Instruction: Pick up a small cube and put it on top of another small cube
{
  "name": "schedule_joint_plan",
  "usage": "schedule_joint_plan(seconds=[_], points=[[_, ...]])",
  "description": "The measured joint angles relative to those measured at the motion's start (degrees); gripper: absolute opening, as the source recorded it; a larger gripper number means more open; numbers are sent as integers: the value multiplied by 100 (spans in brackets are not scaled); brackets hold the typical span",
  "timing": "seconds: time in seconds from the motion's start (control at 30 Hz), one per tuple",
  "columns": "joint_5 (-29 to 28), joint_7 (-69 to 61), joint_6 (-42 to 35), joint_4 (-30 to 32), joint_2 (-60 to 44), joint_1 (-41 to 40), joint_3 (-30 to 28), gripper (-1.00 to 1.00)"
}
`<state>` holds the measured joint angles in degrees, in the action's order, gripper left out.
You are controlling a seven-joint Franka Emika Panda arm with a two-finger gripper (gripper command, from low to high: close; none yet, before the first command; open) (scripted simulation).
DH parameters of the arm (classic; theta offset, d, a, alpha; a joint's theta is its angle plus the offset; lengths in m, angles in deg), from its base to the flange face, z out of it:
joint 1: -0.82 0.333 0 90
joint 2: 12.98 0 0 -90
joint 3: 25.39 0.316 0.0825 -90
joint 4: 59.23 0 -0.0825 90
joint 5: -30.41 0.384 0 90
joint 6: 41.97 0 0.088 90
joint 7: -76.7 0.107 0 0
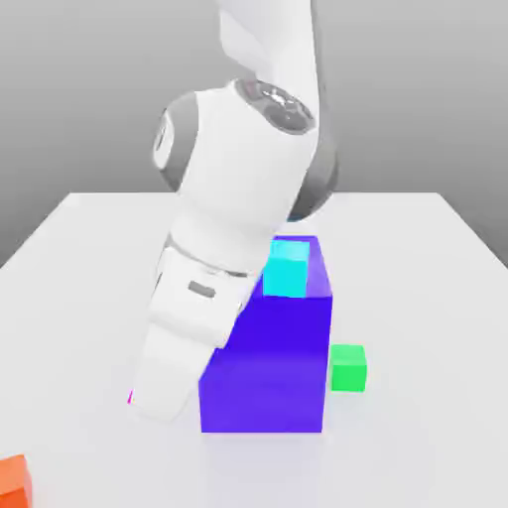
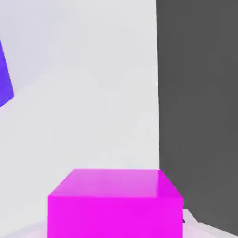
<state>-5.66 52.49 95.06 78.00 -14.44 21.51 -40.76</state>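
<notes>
Right now my gripper [image 1: 149, 402] is clamped narrow on the small magenta cube [image 2: 115, 204], which sits close under my hand camera; in the exterior view just a sliver of it peeks out by my hand, low over the tabletop [image 1: 89, 258] beside the big blue-violet cube [image 1: 273, 357]. The small green cube [image 1: 348, 367] rests on the tabletop just beside that big cube's other side. A cyan cube [image 1: 287, 268] sits on top of the big cube, and an orange cube [image 1: 14, 481] lies at the tabletop's near corner on the exterior view's left.

White arm [image 1: 233, 238] bent low, forearm slanting down (end effector closed)
</notes>
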Motion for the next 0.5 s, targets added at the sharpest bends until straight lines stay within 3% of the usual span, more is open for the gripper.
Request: schedule_joint_plan(seconds=[0.17,0.5], points=[[-434,-422,-200,294,510,1053,513,-100],[1071,213,876,2316,1546,1452,461,-100]])
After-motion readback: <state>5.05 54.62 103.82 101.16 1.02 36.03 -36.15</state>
